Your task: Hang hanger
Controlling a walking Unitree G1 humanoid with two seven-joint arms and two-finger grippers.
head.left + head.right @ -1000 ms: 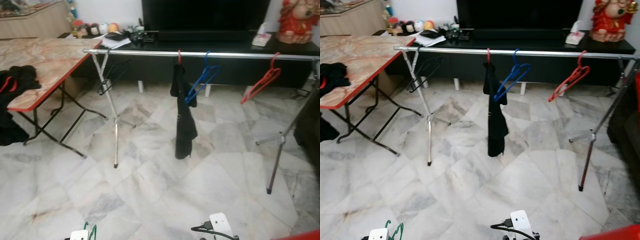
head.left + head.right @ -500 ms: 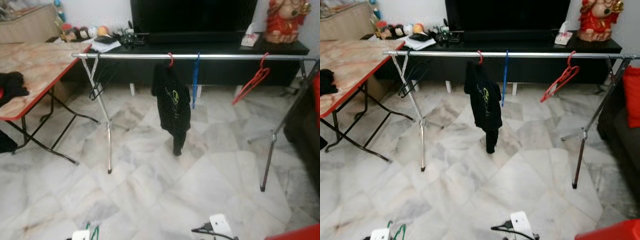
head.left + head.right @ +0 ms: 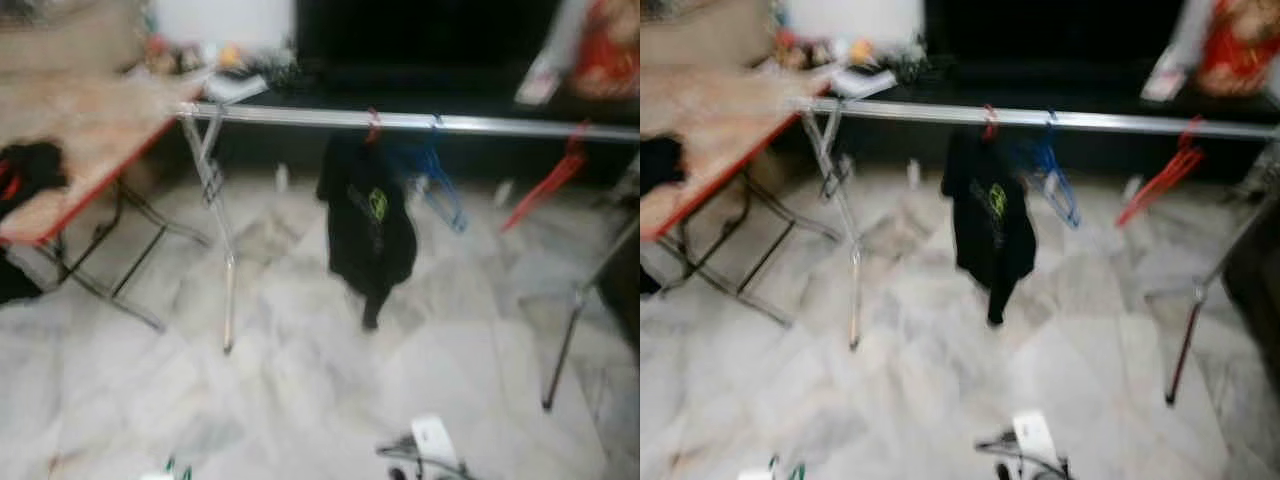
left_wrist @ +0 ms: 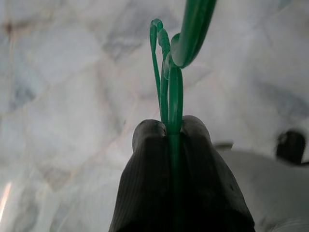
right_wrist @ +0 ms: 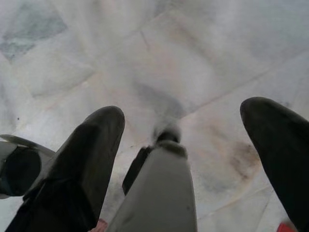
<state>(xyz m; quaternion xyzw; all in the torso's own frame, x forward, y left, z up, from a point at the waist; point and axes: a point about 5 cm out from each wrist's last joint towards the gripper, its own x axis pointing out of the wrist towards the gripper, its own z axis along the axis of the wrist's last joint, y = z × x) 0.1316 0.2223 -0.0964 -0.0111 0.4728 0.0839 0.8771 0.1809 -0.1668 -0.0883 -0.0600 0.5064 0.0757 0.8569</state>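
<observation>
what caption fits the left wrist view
Left gripper shut on a green hanger, above the marble floor.

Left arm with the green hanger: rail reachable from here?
Probably not yet. The left gripper, shut on the green hanger, sits well above the floor, and the rail stands well ahead across open marble floor.
</observation>
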